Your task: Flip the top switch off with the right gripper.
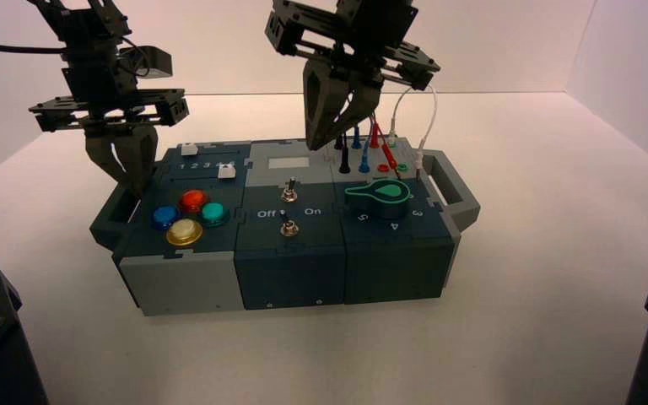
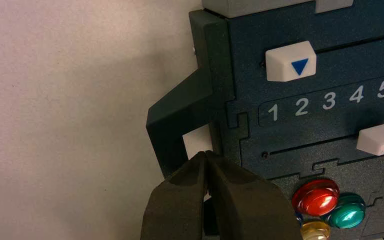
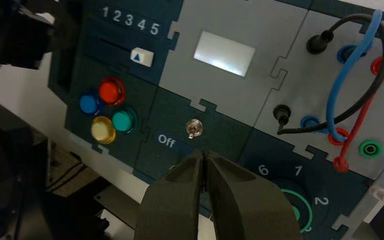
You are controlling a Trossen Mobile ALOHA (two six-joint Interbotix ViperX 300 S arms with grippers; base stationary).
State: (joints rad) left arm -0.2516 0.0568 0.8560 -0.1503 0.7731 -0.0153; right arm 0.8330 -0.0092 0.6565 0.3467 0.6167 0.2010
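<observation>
The top switch (image 1: 288,192), a small silver toggle on a hex nut, stands on the dark middle panel just in front of the pale grey plate (image 1: 289,163). In the right wrist view the switch (image 3: 194,128) sits beside the "Off" lettering, a short way beyond my fingertips. My right gripper (image 1: 321,143) is shut and empty and hovers above the back of the box, to the right of the plate; its tips (image 3: 203,152) meet in a point. I cannot tell which way the lever is set. My left gripper (image 1: 132,186) is shut and empty by the box's left handle (image 2: 180,112).
A second toggle (image 1: 287,226) stands nearer the front edge. Coloured buttons (image 1: 184,215) and two white sliders (image 2: 290,61) are on the left part. A green knob (image 1: 377,194) and plugged wires (image 1: 380,139) are on the right, close to my right gripper.
</observation>
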